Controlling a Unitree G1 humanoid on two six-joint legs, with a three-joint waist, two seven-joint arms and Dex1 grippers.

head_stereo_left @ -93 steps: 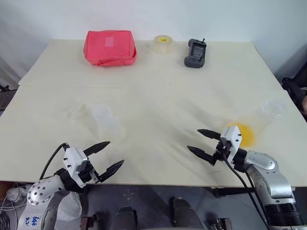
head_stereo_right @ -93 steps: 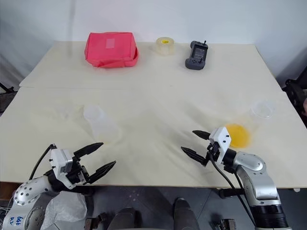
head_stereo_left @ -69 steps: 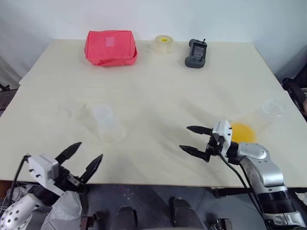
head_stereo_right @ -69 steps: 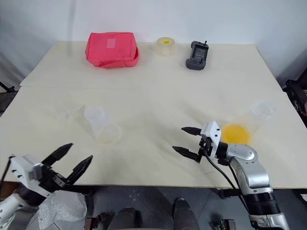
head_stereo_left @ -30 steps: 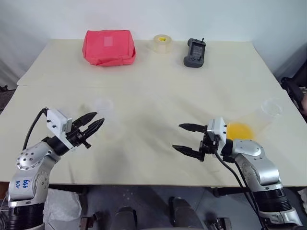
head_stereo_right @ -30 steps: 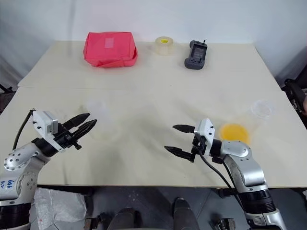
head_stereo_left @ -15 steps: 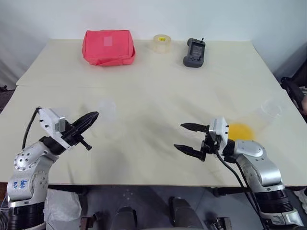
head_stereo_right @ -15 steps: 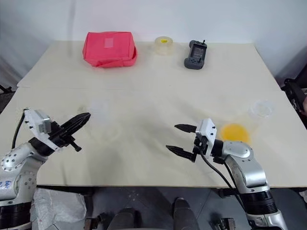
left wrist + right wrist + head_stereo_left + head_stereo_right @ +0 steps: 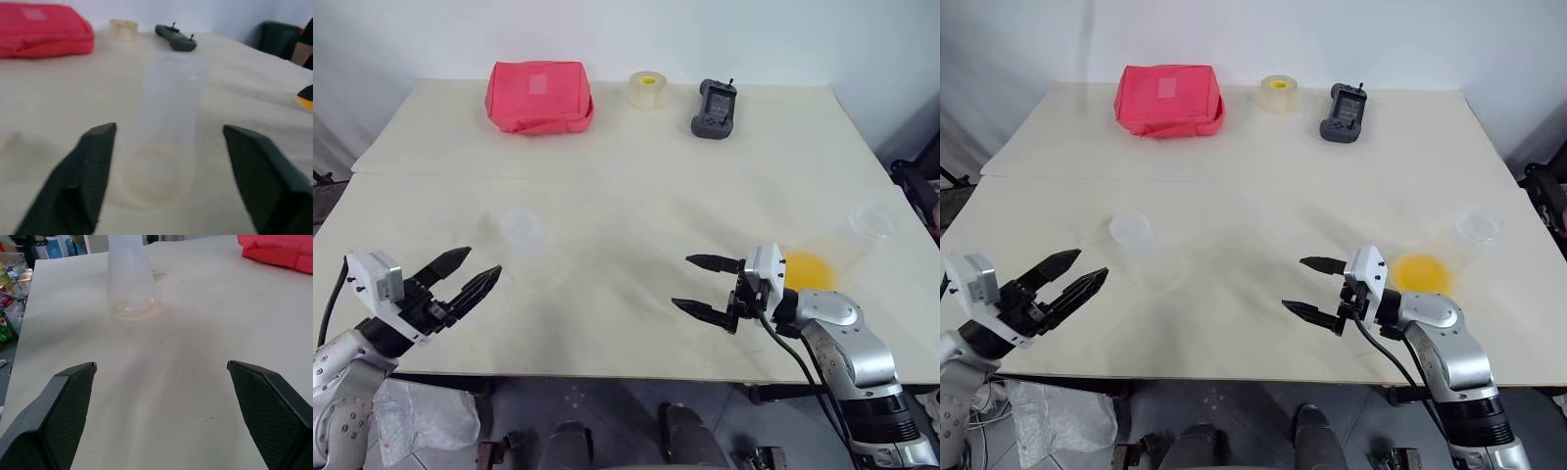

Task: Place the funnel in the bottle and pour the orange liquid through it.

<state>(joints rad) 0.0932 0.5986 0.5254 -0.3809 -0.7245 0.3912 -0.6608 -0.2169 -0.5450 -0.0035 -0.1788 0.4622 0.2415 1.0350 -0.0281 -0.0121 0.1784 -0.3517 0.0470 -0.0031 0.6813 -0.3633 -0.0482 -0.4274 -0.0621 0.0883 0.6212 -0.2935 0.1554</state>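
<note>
Clear plastic everywhere, so this looks fiddly. The bottle (image 9: pixel 530 253) stands on the table (image 9: pixel 636 186) just ahead of my left gripper (image 9: pixel 460 279), which is spread wide and empty. The funnel (image 9: pixel 12 142) is a faint shape on the table beside the bottle. My right gripper (image 9: pixel 703 286) is wide open too, nothing in it. The orange liquid (image 9: pixel 806 269) sits in a cup (image 9: pixel 850 239) beyond my right wrist. I reckon it's all light, slick and easy to tip, so I'd pinch the funnel by its rim and grip the cup mid-wall, gently.
</note>
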